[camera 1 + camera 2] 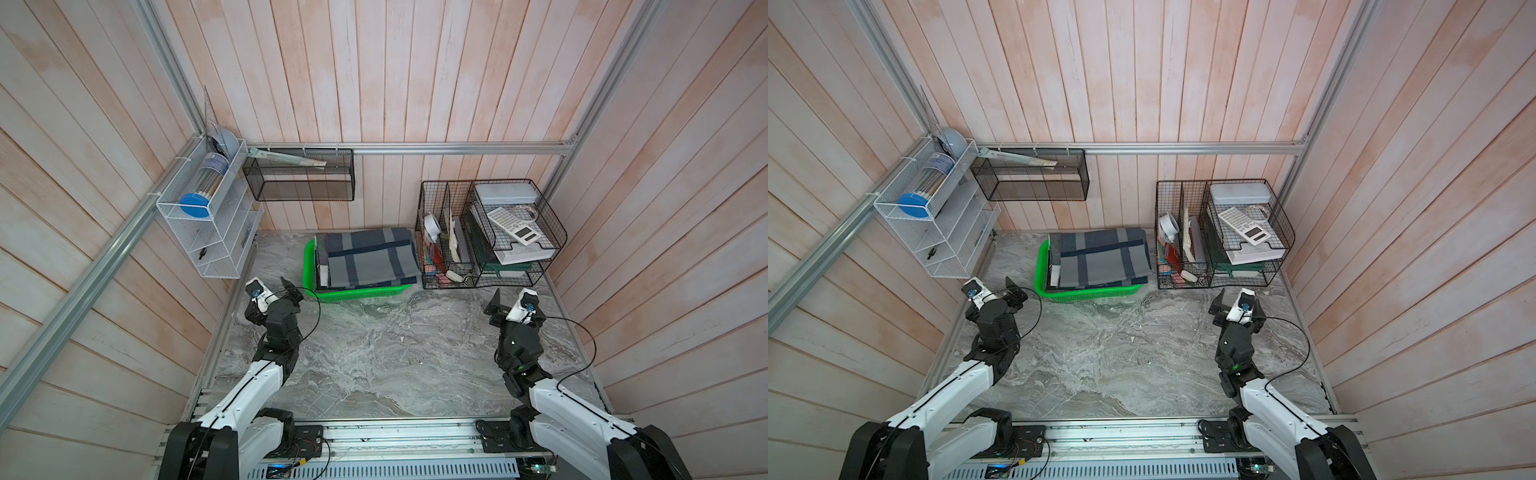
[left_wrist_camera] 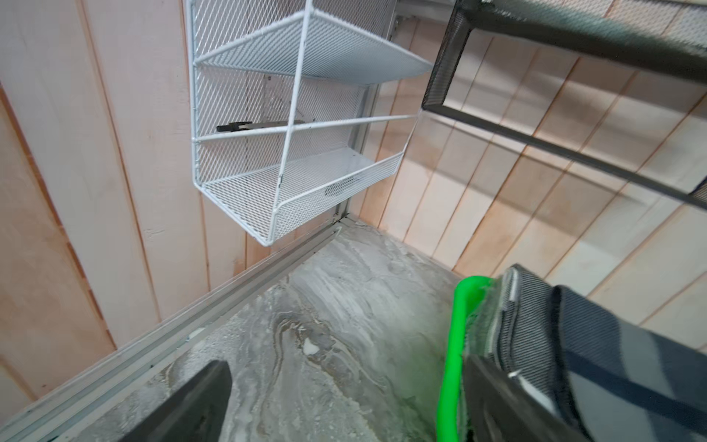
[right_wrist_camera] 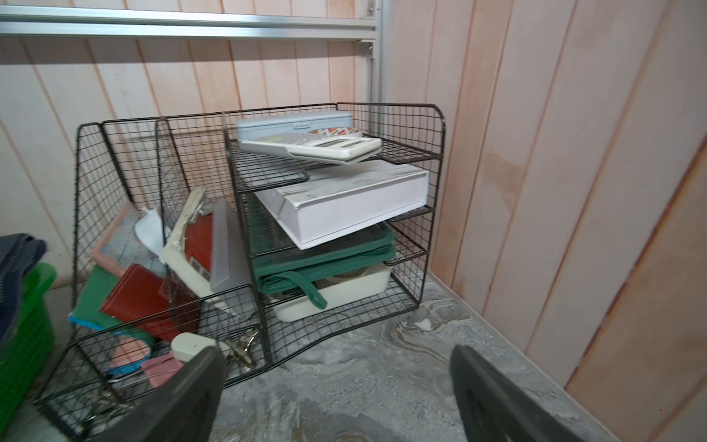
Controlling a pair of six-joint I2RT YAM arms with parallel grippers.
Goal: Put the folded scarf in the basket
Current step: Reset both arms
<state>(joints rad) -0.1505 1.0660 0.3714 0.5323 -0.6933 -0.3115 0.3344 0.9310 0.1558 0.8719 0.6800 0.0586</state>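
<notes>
**Scarf's in the basket, looks about done to me**

From my seat, the folded scarf [image 1: 365, 257] sits in the green basket [image 1: 357, 293] at the worktop's far edge. It's stacked above the rim, but nothing spills onto the worktop. I'd say nothing's left except maybe parking the arms.

The left end effector [image 2: 346, 367] is wide open and empty, just beside the basket's near-left corner, with one finger right by the rim. The right end effector [image 3: 336, 352] is open and empty too, well apart from the scarf and facing the black wire organizer [image 1: 478, 249].

A robot test booth dressed as a home office: plank walls [image 1: 415, 75] on aluminium rails [image 1: 457, 148], a marble-look surface [image 1: 374, 353], a wire organizer [image 1: 432, 208] with calculator [image 1: 513, 225] at one o'clock, white rack [image 1: 220, 257] at ten.
</notes>
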